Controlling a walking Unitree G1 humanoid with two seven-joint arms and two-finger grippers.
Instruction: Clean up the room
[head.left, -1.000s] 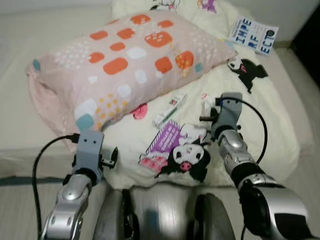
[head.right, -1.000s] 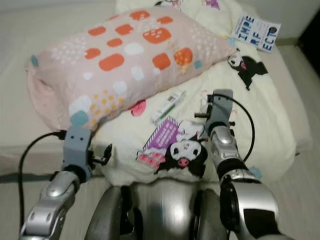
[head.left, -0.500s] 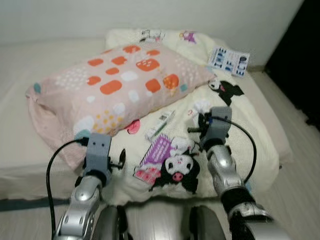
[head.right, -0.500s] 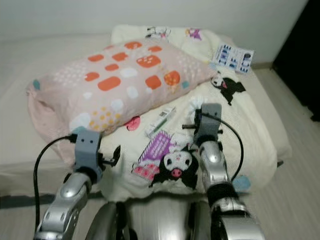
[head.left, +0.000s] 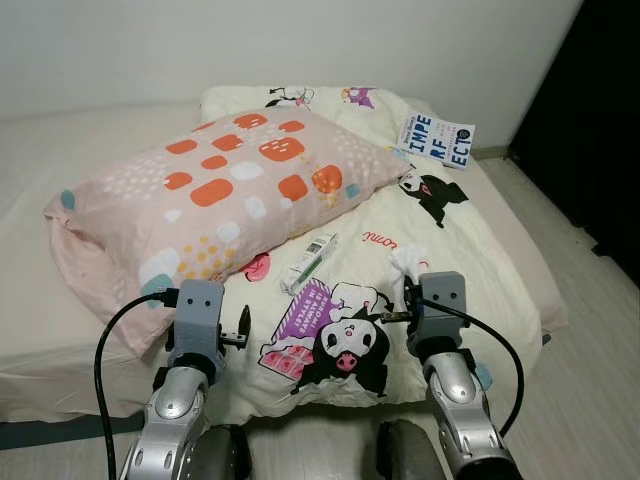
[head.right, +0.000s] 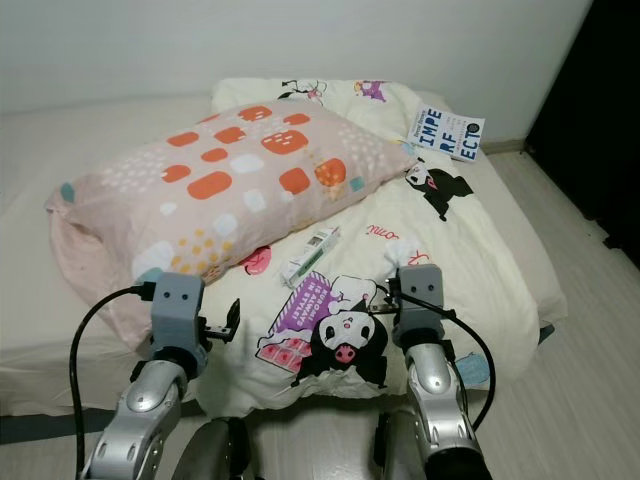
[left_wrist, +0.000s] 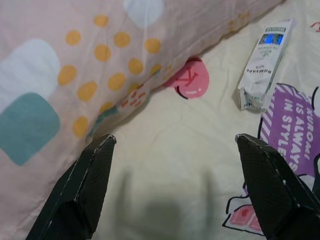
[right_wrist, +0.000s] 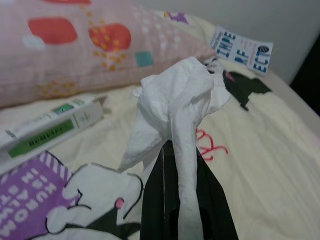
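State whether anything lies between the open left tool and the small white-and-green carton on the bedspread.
Nothing visible does. The left tool hangs open over bare cream cartoon-print bedspread; the small white-and-green carton lies ahead, apart from the pink spotted pillow alongside.

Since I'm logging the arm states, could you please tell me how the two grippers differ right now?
The left gripper is open, its fingers spread wide and empty; the right gripper is shut on a crumpled white tissue. The left one hangs beside the pink pillow, the right one over the cartoon-print blanket near its foot edge. Both are held above the bed, pointing forward.
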